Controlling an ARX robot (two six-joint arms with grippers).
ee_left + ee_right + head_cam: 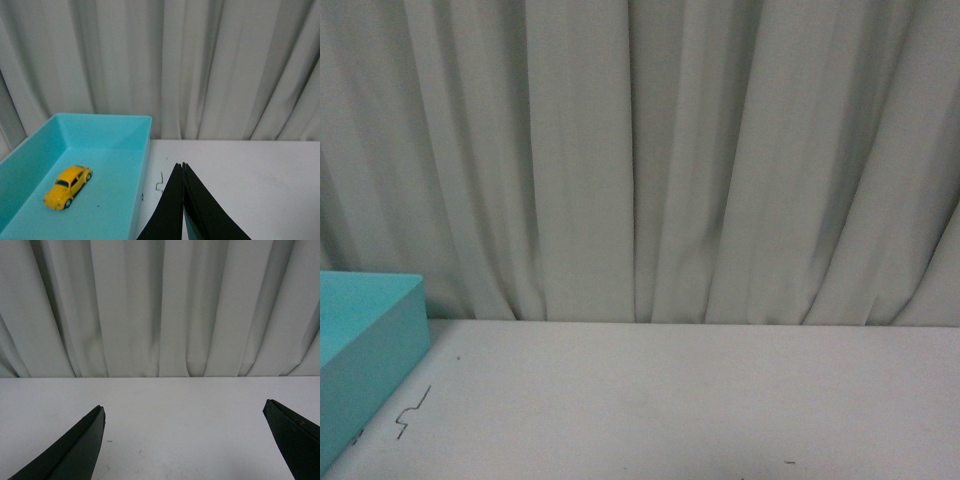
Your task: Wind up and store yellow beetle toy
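Note:
The yellow beetle toy (pixel 67 186) rests on its wheels on the floor of a turquoise bin (pixel 107 145), seen in the left wrist view. My left gripper (pixel 183 166) is shut with nothing between its black fingers, above the white table just beside the bin's near wall. My right gripper (pixel 184 407) is open wide over bare white table, holding nothing. In the front view neither gripper nor the toy shows; only a corner of the turquoise bin (pixel 370 350) is visible at the left.
A white table (pixel 700 400) carries small dark squiggle marks (pixel 412 410) next to the bin. A pale pleated curtain (pixel 640 150) hangs right behind the table's far edge.

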